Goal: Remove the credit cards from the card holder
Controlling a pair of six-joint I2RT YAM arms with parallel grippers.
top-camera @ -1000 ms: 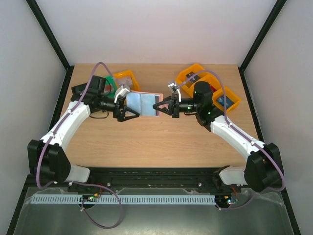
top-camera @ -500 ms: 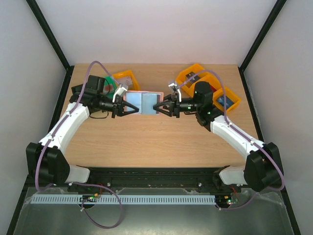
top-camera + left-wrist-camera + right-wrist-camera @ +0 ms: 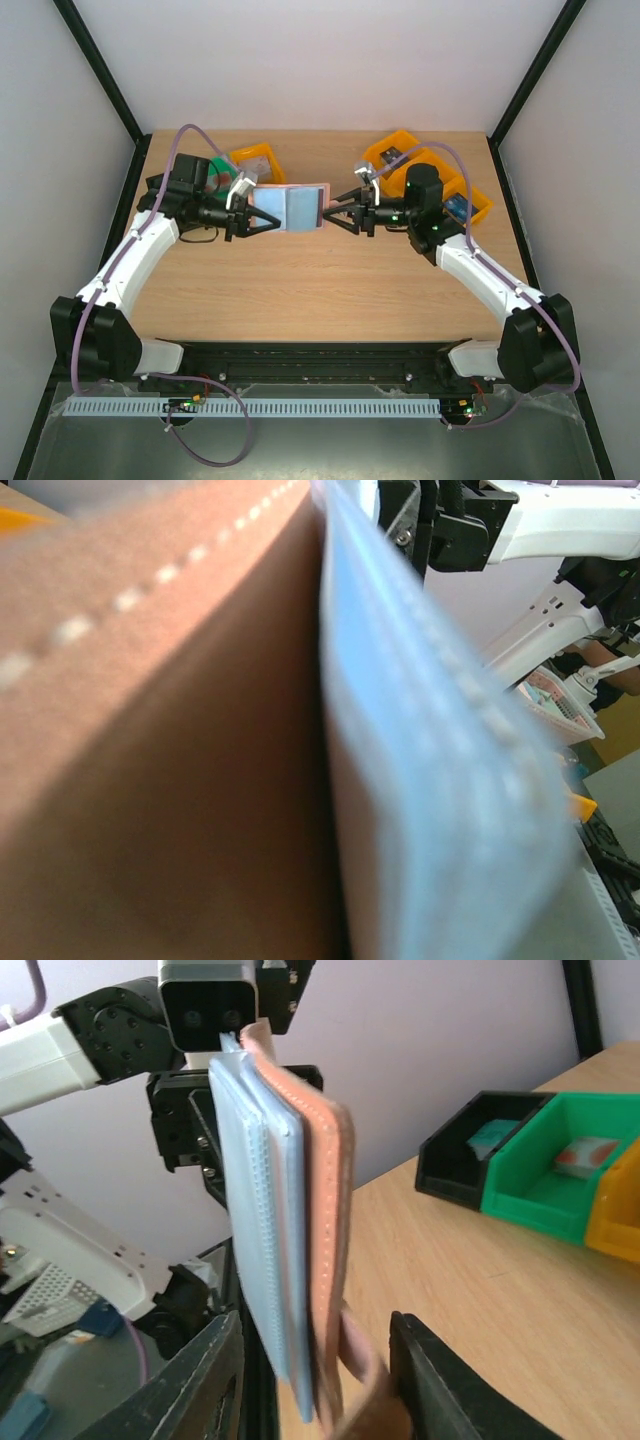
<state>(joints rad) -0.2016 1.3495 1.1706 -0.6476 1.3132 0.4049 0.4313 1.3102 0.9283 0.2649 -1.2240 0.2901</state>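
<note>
The card holder [image 3: 287,208] hangs spread open above the table, its light blue inside facing up and its tan-brown outside behind. My left gripper [image 3: 246,214] is shut on its left edge. In the left wrist view the holder fills the frame, brown outside [image 3: 150,740] and blue inside [image 3: 440,780], and hides my fingers. My right gripper [image 3: 341,215] stands open at the holder's right edge; in its wrist view that edge [image 3: 290,1250] lies between the spread fingers [image 3: 205,1380]. A credit card's dark edge shows at the right in the holder.
A black bin [image 3: 465,1160], a green bin [image 3: 545,1185] and an orange bin [image 3: 256,160] stand at the back left. A teal flat piece [image 3: 492,1138] lies in the black one, a whitish-red piece [image 3: 583,1153] in the green. More orange bins [image 3: 400,152] stand at the back right.
My left gripper shut on the holder's left edge. My right gripper opened, let go of the right edge and drew back a little to the right. The holder rose slightly.
</note>
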